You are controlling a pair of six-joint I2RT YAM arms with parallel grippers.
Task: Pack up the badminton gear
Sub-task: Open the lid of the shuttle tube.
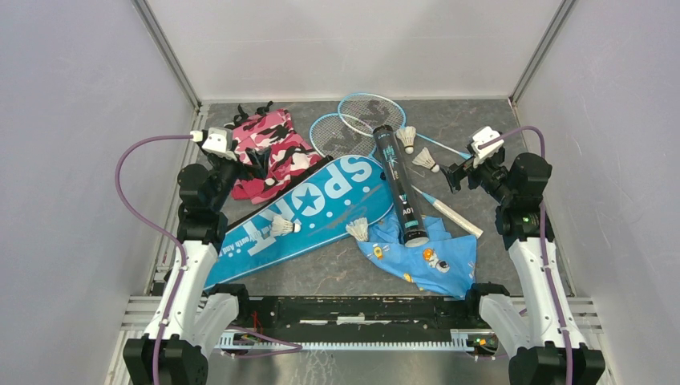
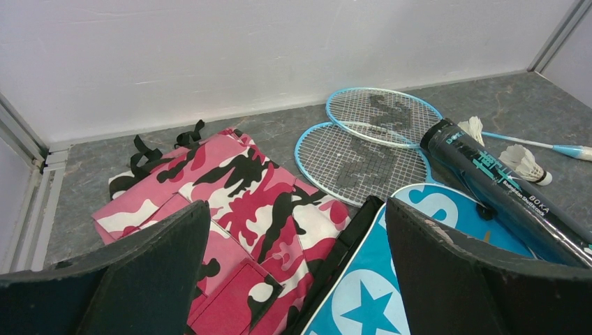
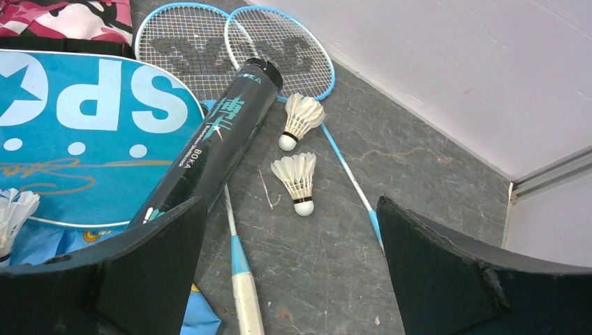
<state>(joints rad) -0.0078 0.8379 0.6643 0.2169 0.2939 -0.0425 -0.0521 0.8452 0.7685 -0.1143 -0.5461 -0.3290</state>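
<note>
My overhead camera sits high behind the near edge, looking down over the whole counter (image 1: 321, 277) toward the far edge. The left wrist camera rides low near the left edge, facing the far edge. The right wrist camera, low by the right edge, looks far and leftward. Both close views share the racquet heads (image 2: 363, 164) and the black tube (image 3: 209, 150).

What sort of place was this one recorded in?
Probably a lab robot cell, not a gym: plain white walls on aluminium frame posts, a grey tabletop, and a left arm and right arm bolted at its near edge.
</note>
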